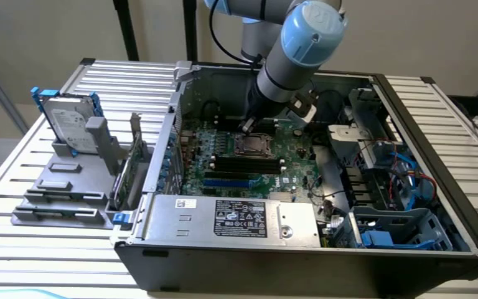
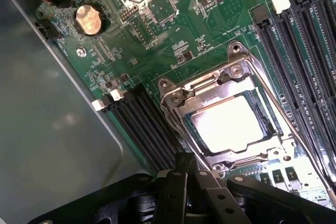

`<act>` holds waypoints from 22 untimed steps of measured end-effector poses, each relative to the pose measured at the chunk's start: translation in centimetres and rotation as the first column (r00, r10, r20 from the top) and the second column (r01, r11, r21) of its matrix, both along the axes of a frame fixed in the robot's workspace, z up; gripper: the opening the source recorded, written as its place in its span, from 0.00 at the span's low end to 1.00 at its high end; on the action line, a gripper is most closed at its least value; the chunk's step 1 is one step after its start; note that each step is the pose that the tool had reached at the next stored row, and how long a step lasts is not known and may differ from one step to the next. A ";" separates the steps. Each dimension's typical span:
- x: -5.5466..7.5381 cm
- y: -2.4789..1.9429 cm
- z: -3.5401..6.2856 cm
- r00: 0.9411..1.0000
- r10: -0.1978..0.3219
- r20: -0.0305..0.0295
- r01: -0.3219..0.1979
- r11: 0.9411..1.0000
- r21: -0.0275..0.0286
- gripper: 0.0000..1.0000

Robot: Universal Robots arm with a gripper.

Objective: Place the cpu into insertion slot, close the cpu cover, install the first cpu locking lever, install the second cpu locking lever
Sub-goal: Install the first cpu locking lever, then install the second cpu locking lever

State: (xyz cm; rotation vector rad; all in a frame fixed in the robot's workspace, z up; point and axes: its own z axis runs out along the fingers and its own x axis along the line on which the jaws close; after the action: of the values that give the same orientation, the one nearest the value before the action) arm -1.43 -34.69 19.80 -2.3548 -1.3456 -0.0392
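Two steps looked done: cpu seated, cover down.
Nearest, the gripper hung clenched and empty at the socket's edge; beyond it the cpu lay inside the slot under the cover. Lever work seemed in hand, calling for a sideways hook. Most board lettering stayed unreadable.

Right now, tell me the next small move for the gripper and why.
Probably nudge the shut gripper toward a locking lever beside the socket. The chip already sits in the socket, and the cover lies closed over it, framing it. The gripper holds nothing and sits at the socket's edge. Whether either lever is latched I cannot tell.
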 end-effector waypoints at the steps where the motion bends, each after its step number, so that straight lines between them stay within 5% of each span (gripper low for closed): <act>1: 0.0 0.00 0.00 1.000 0.000 0.000 0.000 1.000 0.000 0.11; 15: 0.0 -0.09 0.02 1.000 0.000 0.000 0.000 1.000 0.007 0.11; 22: 0.0 -1.86 0.66 1.000 0.000 0.000 0.000 1.000 0.007 0.11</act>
State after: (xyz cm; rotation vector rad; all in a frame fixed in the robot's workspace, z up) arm -1.45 -36.55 20.46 -2.3489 -1.3432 -0.0436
